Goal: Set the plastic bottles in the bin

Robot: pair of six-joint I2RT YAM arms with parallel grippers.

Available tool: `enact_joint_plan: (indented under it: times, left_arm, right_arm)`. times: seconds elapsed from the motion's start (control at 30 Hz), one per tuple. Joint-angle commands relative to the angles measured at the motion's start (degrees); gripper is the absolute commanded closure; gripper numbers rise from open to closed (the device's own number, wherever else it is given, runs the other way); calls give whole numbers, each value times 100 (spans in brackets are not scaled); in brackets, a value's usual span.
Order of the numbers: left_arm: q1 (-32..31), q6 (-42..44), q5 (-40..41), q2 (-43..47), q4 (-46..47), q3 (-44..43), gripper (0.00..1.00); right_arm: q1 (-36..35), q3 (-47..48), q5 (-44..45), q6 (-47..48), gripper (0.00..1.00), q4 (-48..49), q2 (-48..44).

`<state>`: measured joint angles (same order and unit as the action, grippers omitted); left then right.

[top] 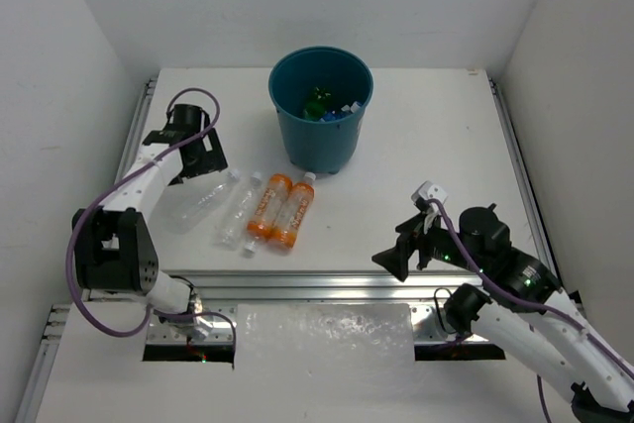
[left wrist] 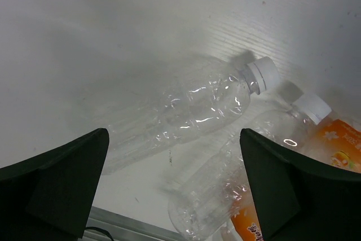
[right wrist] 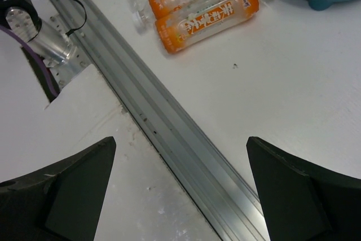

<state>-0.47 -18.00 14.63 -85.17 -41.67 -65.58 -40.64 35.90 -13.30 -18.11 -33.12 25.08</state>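
Holding a green bottle (top: 317, 101) and blue-labelled bottles (top: 339, 113), the bin (top: 309, 146) stands upright.

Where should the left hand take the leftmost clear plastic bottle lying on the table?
Likely mid-body, from straight above: the clear plastic bottle lies on its side, slanted below the open left hand, so turn its fingers to span the width.

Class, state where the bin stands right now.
In the top view, the bin stands at the far centre of the table, just beyond the caps of the orange bottles.
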Motion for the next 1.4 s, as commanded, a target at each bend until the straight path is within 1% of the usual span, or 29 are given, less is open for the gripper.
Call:
enact_joint_plan:
  times: [0.0, 0.1, 0.33, 0.43, 0.57, 0.63, 0.67, 0.7, 0.77, 0.83, 0.87, 0.93, 0.97, 1.0, 1.03, 1.07, 1.1, 1.13, 1.17, 1.2, 1.27, 1.3, 1.33, 1.37]
  left_arm:
    - [-15, 183, -478, -8, 230, 133, 1]
    - [-15, 235, -593, -157, 247, 256, 2]
    - [-15, 227, -383, -510, 168, 291, 5]
    - [-15, 227, -163, -641, 159, 327, 6]
    - [-15, 95, 504, -1062, 45, 274, 7]
    - [-15, 51, 680, -1239, 28, 239, 7]
    - [-6, 16, 1003, -1431, 10, 213, 6]
    - [-6, -28, 1093, -1546, -34, 178, 5]
    - [29, -63, 1025, -1765, -26, 125, 6]
    - [38, -90, 972, -1845, 10, 107, 9]
    - [47, -81, 832, -1881, 18, 72, 13]
    - [222, -72, 804, -1846, 71, 72, 35]
    - [284, -90, 796, -1776, 63, 37, 65]
    - [293, -125, 856, -1706, 54, 19, 75]
    - [293, -160, 944, -1609, -7, 2, 79]
    - [293, -212, 1154, -1347, -34, -33, 87]
    - [293, -248, 1260, -1162, -52, -60, 89]
    - [284, -283, 1392, -777, -121, -77, 90]
    - [293, -309, 1585, -573, -166, -173, 91]
    - [293, -344, 1630, -136, -218, -235, 93]
    - [241, -362, 1464, 314, -271, -490, 97]
    - [92, -353, 1359, 551, -271, -569, 97]
    - [-127, -353, 1201, 971, -237, -726, 97]
    - [-520, -353, 704, 1150, -193, -789, 97]
  right_arm:
    - [-14, -13, -313, 158, 1, 211, -179]
    - [-14, 66, -314, 281, 1, 8, -232]
    - [-14, 31, -533, 246, 1, 104, -399]
    - [-14, -4, -542, 255, 1, 139, -407]
    - [-14, -30, -568, 211, 1, 210, -407]
    - [-23, -65, -603, 202, 1, 245, -390]
    - [-14, -66, -604, 202, 1, 254, -373]
    - [-14, -66, -586, 202, 1, 254, -364]
    - [-14, -83, -542, 167, 1, 298, -355]
    - [-14, -109, -533, 141, 1, 350, -372]
    - [-14, -110, -551, 132, 1, 359, -364]
    - [-14, -136, -568, 106, 1, 386, -346]
    - [-14, -162, -586, 97, 1, 420, -337]
    - [-14, -162, -586, 80, 1, 447, -328]
    - [-14, -188, -603, 62, 1, 465, -311]
    - [-14, -206, -612, 44, 1, 482, -276]
    - [-14, -215, -638, 27, 1, 517, -241]
    - [-14, -232, -674, 9, 1, 544, -214]
    - [-14, -241, -657, 0, 1, 579, -136]
    - [-14, -276, -613, -69, 1, 692, -92]
    - [-14, -346, -604, -192, 1, 929, 5]
    - [-14, -451, -665, -254, 1, 1287, 40]
    - [-14, -496, -935, -411, 1, 1508, 84]
    - [-14, -540, -1085, -535, 1, 2015, 189]
